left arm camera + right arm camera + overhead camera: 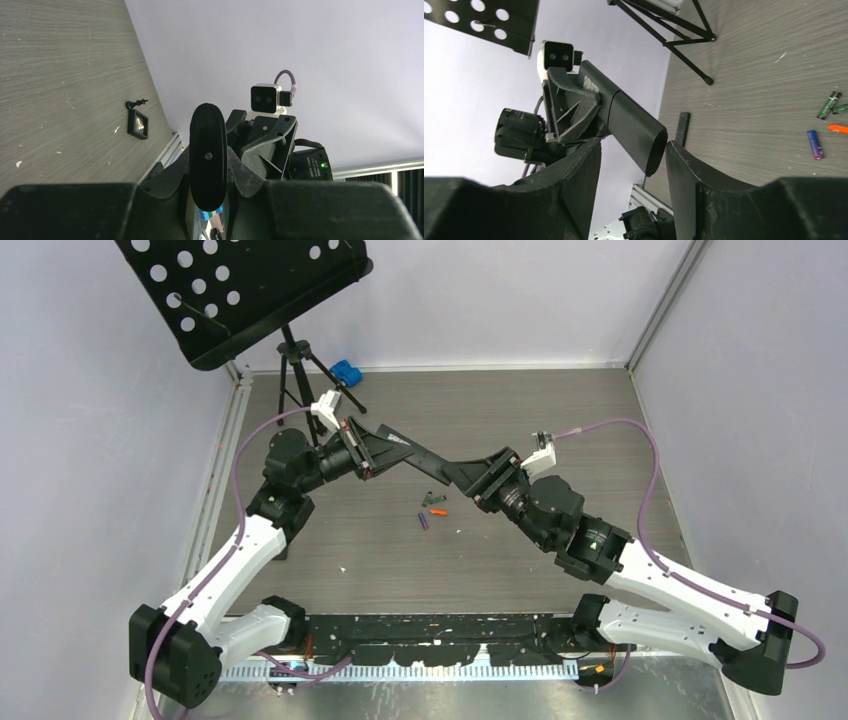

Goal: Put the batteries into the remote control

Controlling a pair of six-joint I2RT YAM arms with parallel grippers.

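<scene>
Middle: the remote (425, 462) hangs between your left gripper (372, 450) and right gripper (478, 478), barring a straight pass across
Below it: batteries (432, 508) lie on the table (560, 530), reachable from the near side
Far left: the music stand (295, 370) fills that corner
Right side: open room up to the wall (760, 390)

The grey wood-grain counter (480, 560) carries a music stand's tripod (290, 380) at its far left corner. A small blue object (346, 371) lies just right of the tripod. The batteries (432, 510), green, orange and purple, lie clustered well apart from the tripod, nearer and rightward. A flat black cover (682, 129) lies by the left edge, well nearer than the tripod.
</scene>
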